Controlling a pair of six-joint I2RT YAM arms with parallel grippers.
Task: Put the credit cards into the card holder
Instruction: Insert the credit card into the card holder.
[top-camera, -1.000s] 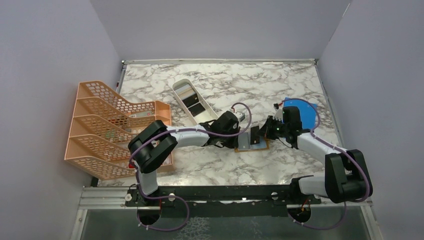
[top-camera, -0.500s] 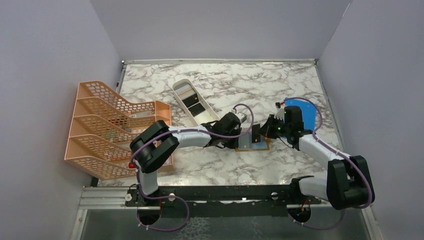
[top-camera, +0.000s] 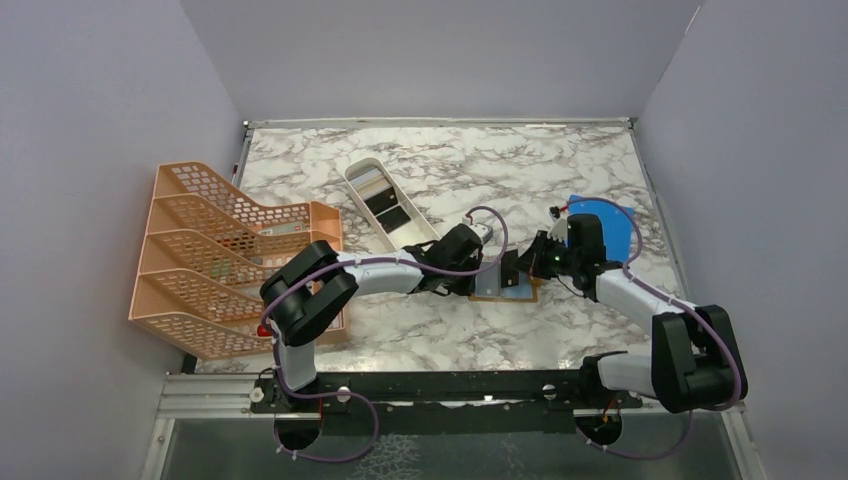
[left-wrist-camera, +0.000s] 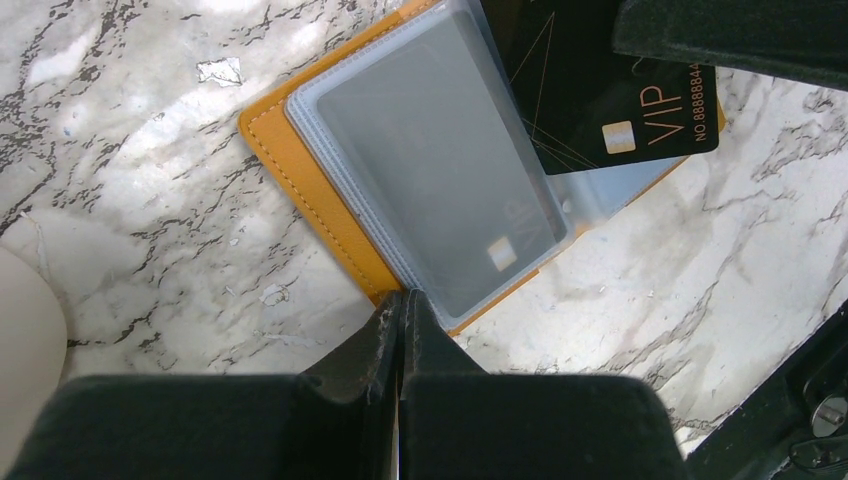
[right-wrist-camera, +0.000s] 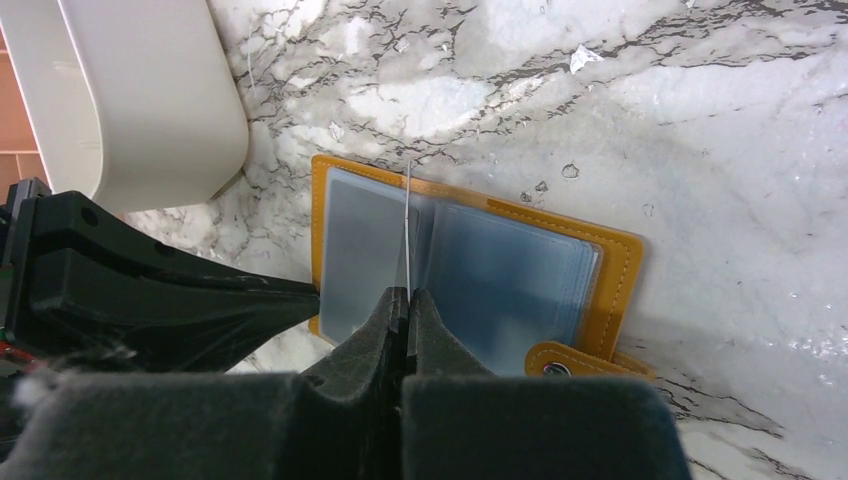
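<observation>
The right gripper (right-wrist-camera: 408, 296) clamps a black card (left-wrist-camera: 600, 100) over the open card holder (right-wrist-camera: 620, 285). The left gripper (left-wrist-camera: 402, 302) pinches its edge. A wrong tilt could make the card miss the pocket (left-wrist-camera: 430, 170).

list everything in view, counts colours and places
peach mesh file rack: one, peach, table's left
long white oblong tray: one, white, behind centre
cards in the tray: a few, pale grey and black
orange-tan folding card holder: one, open, at centre
black VIP card: one, gold print, over the holder
bright blue flat sheet: one, blue, right side
marble-pattern table: one, white and grey
left gripper: one, black, shut, tips at holder's edge
right gripper: one, black, shut on the VIP card
</observation>
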